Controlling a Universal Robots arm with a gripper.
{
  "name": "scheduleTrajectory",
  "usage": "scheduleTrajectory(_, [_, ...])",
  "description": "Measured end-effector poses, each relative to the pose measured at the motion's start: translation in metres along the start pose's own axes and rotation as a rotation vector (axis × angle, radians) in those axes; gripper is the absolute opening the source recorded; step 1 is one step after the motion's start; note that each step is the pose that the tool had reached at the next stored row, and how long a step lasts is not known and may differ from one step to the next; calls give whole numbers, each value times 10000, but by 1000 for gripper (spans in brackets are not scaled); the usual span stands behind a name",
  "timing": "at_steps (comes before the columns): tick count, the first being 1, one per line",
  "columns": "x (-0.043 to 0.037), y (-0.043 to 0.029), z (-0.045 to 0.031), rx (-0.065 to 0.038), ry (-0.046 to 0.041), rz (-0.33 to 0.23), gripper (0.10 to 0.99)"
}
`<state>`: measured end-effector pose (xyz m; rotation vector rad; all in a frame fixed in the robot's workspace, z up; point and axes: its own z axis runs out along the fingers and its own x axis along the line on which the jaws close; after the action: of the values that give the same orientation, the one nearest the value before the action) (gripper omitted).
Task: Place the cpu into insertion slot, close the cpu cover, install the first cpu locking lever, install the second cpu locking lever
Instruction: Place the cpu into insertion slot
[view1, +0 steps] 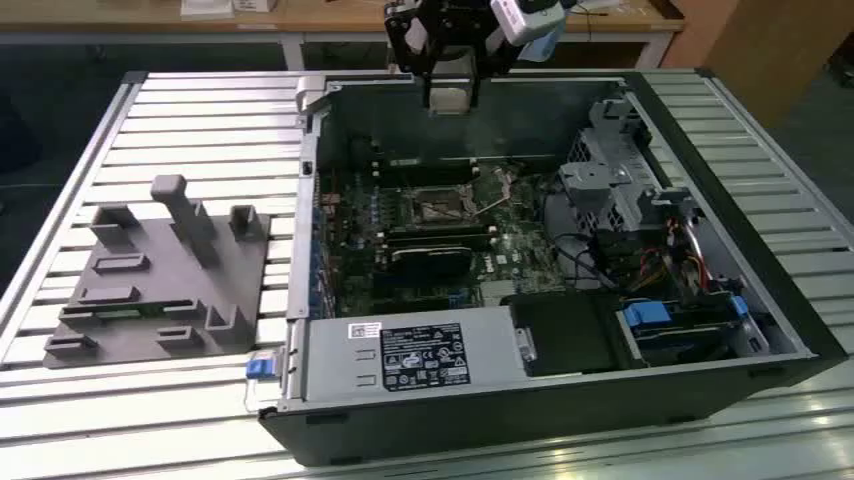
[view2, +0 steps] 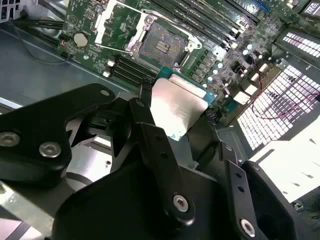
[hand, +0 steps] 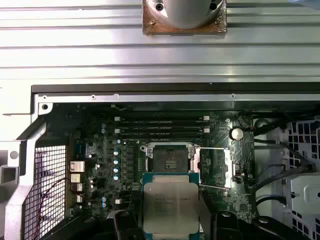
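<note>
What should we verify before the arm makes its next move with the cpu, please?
1. The cpu gripped: ok, it sits between the jaws of the gripper.
2. The insertion slot free: ok, its dark centre is bare.
3. The cpu cover open: ok, it lies swung aside, beside the slot.
4. Chip seated in the slot: not ok, it hangs above the motherboard.
5. Chip corners matched to the slot: cannot tell.
</note>
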<state>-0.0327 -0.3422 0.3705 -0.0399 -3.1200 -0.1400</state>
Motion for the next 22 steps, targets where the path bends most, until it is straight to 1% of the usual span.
scheduleTrajectory(6, [0, 0, 3, 1, 0, 0, 533])
scheduleTrajectory(22, [-1, -7, 77, -5, 0, 0, 533])
